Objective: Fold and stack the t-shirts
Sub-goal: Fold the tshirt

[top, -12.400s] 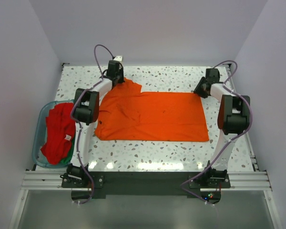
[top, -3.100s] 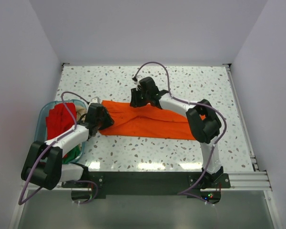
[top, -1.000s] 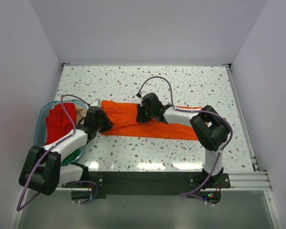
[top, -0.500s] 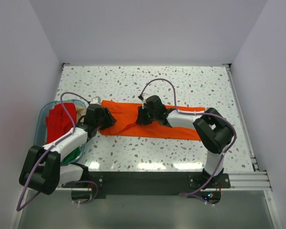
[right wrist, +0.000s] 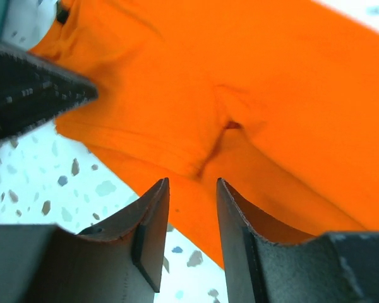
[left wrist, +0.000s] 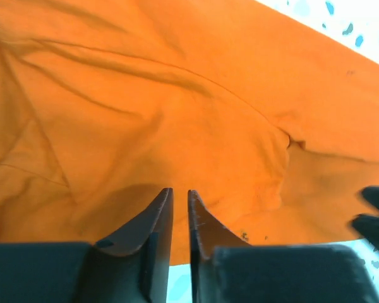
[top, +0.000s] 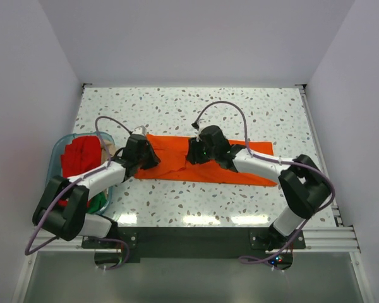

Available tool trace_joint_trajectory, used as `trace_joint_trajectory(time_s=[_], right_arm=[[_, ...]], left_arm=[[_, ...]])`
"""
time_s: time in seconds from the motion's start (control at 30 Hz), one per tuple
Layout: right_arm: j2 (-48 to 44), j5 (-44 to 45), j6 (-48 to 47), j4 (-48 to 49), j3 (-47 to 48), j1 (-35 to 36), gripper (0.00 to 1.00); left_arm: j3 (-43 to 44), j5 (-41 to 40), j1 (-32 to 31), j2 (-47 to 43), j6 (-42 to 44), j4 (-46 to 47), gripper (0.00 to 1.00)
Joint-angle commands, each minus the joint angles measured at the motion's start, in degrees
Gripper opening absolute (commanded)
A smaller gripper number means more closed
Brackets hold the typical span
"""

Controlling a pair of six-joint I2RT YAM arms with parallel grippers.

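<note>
The orange t-shirt lies folded into a long strip across the middle of the table. My left gripper hovers over its left end; in the left wrist view the fingers stand a narrow gap apart with nothing between them, and the creased cloth lies under them. My right gripper is over the strip's middle; it is open and empty in the right wrist view, above the cloth's near edge. A red shirt and a green one lie in the tub.
The teal plastic tub stands at the table's left edge, beside my left arm. The speckled tabletop shows behind and in front of the strip. White walls close in the left, back and right sides. My two grippers are close together.
Both grippers have shifted a little to the right over the shirt and no longer pinch cloth. The strip lies flatter, its left end straightened. The right elbow has swung right.
</note>
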Motion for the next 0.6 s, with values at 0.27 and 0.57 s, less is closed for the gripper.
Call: trace_joint_trajectory(time_s=[0.27, 0.57], right_arm=[[-5.8, 19.2, 4.0, -21.7, 4.7, -13.7, 0.42], [2.2, 28.9, 4.5, -27.9, 6.4, -20.0, 0.42]], left_arm=[[-1.3, -9.5, -2.7, 5.8, -10.9, 1.1, 0.09], [6.3, -9.3, 2.9, 17.7, -11.5, -1.9, 0.08]])
